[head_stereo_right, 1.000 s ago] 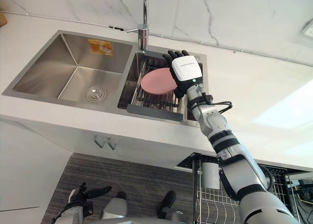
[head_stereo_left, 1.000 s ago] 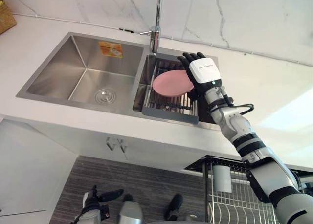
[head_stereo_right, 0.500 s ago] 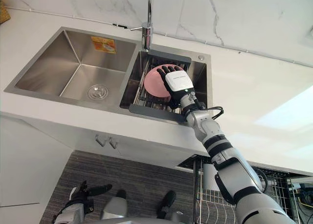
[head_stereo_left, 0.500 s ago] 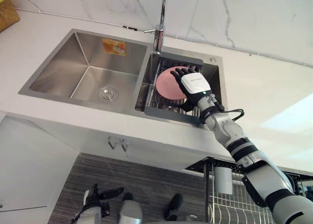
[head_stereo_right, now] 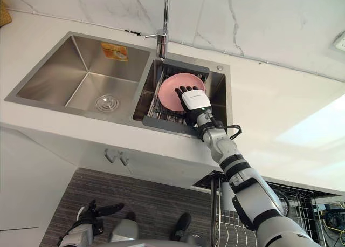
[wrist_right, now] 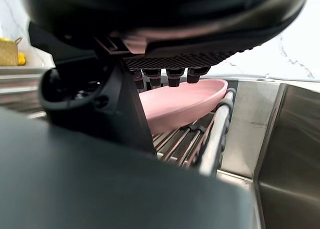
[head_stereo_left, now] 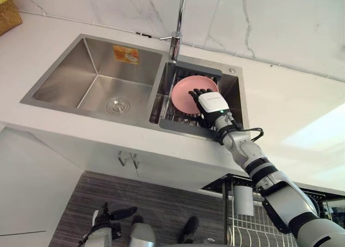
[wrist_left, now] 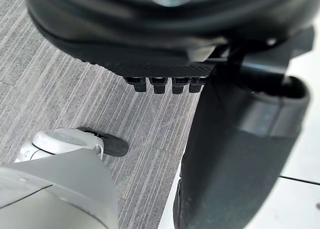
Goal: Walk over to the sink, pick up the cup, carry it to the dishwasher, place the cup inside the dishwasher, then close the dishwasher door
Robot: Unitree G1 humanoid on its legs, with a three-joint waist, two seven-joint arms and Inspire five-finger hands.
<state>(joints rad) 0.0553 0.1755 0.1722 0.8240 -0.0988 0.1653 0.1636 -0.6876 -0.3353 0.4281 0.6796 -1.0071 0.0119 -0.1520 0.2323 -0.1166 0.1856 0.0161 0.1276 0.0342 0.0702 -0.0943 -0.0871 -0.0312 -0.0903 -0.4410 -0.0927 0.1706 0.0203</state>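
A pink plate (head_stereo_left: pixel 186 90) lies tilted on a wire rack (head_stereo_left: pixel 180 125) in the right basin of a steel double sink (head_stereo_left: pixel 97 80). My right hand (head_stereo_left: pixel 211 104) reaches down into that basin over the plate's near right part, fingers straight and spread above it. In the right wrist view the fingertips (wrist_right: pixel 170 78) hover just over the pink plate (wrist_right: pixel 190 101), with the thumb standing apart. I cannot tell whether they touch it. My left hand (head_stereo_left: pixel 102 225) hangs low by the floor, fingers relaxed. I see no cup in the sink.
A tall faucet (head_stereo_left: pixel 175 39) rises behind the divider between the basins. White counter (head_stereo_left: pixel 291 107) surrounds the sink, with a woven basket (head_stereo_left: pixel 8 12) at the far left. An open dishwasher rack (head_stereo_left: pixel 259 225) at the lower right holds a pale cylinder (head_stereo_left: pixel 243 198).
My right hand has dropped from above the far rim of the basin down and nearer, onto the near side of the pink plate, which now shows more. The left hand has stayed put.
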